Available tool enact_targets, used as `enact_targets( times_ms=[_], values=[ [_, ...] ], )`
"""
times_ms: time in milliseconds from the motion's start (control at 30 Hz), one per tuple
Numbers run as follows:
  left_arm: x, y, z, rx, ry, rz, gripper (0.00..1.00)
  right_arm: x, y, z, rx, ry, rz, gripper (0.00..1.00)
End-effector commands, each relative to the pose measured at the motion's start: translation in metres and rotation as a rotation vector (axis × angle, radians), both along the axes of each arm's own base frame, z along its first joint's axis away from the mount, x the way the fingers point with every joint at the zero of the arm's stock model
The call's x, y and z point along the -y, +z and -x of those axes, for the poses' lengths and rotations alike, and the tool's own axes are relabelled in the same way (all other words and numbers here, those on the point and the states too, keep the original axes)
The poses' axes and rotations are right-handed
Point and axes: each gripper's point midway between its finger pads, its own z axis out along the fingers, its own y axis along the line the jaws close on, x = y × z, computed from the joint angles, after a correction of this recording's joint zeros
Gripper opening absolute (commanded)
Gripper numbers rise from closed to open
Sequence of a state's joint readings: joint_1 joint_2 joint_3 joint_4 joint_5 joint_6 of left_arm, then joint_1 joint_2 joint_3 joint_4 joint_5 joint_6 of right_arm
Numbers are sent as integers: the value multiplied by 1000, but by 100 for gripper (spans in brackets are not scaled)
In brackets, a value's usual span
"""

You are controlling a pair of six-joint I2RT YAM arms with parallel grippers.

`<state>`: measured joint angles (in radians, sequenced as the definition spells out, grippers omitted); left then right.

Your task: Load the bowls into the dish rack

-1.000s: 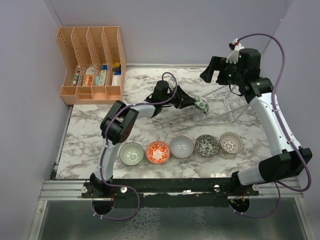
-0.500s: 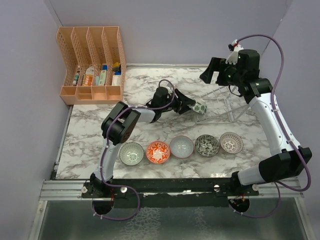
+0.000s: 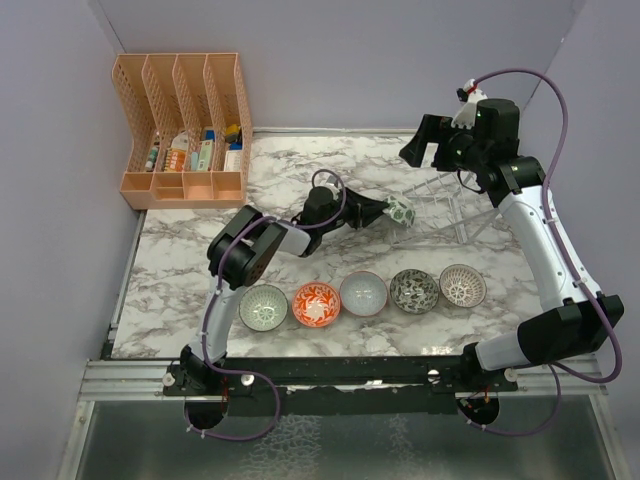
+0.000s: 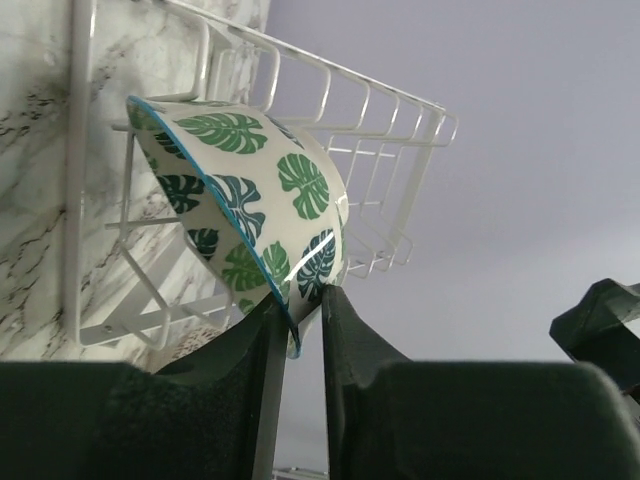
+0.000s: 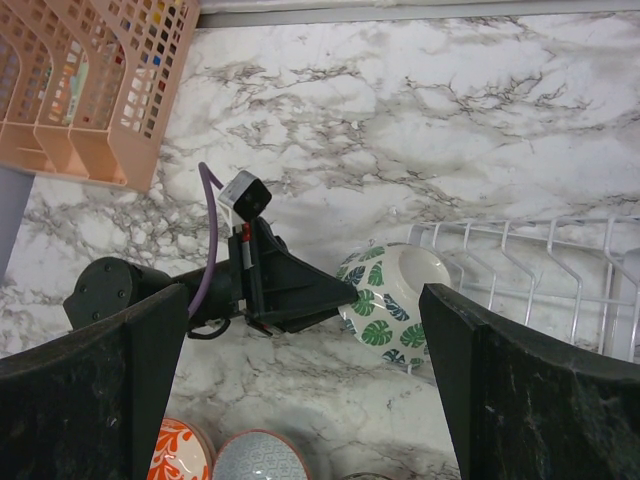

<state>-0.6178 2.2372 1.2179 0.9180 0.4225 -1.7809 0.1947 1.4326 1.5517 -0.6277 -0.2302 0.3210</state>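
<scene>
My left gripper (image 3: 385, 212) is shut on the rim of the green-leaf bowl (image 3: 402, 212). It holds the bowl on edge at the left end of the white wire dish rack (image 3: 445, 205). In the left wrist view the bowl (image 4: 250, 200) leans among the rack's end wires (image 4: 380, 130), its rim pinched between the gripper's (image 4: 302, 300) fingers. I cannot tell whether it sits in a slot. My right gripper (image 3: 432, 145) is open and empty, high above the rack. In its view (image 5: 305, 288) the bowl (image 5: 390, 295) and rack (image 5: 530, 270) lie below.
Five bowls stand in a row near the front: pale green (image 3: 263, 307), red-orange (image 3: 316, 304), light blue-grey (image 3: 363, 294), dark grey speckled (image 3: 414, 291), pink-white lattice (image 3: 462, 285). An orange file organizer (image 3: 185, 130) stands at the back left.
My left arm has sunk lower and its wrist has turned, with the green-leaf bowl still held at the rack's left end. The right arm has not moved.
</scene>
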Motion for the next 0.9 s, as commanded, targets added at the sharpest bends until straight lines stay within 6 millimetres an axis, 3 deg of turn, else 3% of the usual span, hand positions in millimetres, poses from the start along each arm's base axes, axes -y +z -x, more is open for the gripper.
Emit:
enact_targets(
  times_ms=[0, 100, 400, 867],
  values=[
    [-1, 8, -18, 24, 81, 58, 14, 1, 10, -1, 36, -2, -10, 100],
    [1, 16, -25, 46, 95, 88, 0, 3, 9, -1, 35, -10, -3, 100],
    [4, 44, -35, 123, 112, 187, 0, 6, 10, -3, 41, -21, 12, 99],
    [-6, 88, -13, 314, 50, 434, 0, 6, 8, -5, 41, -20, 22, 100]
  ],
)
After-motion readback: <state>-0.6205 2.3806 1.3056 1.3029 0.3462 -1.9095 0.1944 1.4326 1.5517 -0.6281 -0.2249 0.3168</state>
